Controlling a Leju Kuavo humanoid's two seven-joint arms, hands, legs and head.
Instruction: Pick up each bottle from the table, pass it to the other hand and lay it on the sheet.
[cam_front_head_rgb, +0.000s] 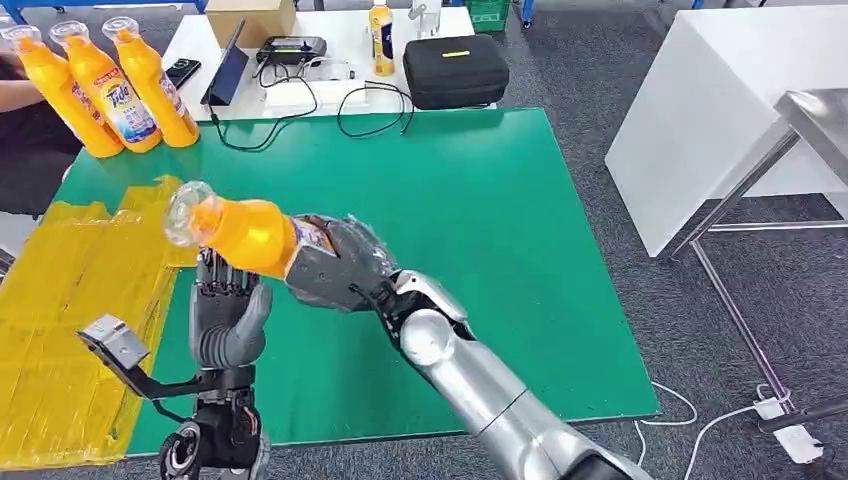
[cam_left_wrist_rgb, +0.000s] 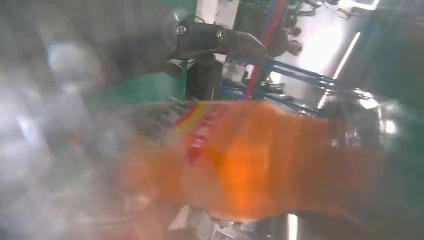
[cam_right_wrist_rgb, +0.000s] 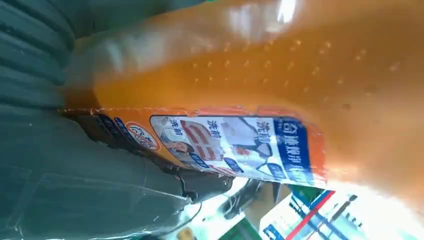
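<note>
Gripping the orange detergent bottle (cam_front_head_rgb: 245, 233) around its labelled body, my right hand (cam_front_head_rgb: 335, 265) held it tilted above the green table (cam_front_head_rgb: 480, 220), clear cap toward the yellow sheet (cam_front_head_rgb: 70, 310). My left hand (cam_front_head_rgb: 228, 315) stood just beneath the bottle's neck, fingers apart, holding nothing.

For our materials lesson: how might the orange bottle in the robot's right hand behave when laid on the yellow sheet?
The orange bottle looks round-bodied, so it may roll on the yellow sheet. Its glossy plastic seems slippery. It looks nearly full, so probably heavy for its size in the right hand.
</note>
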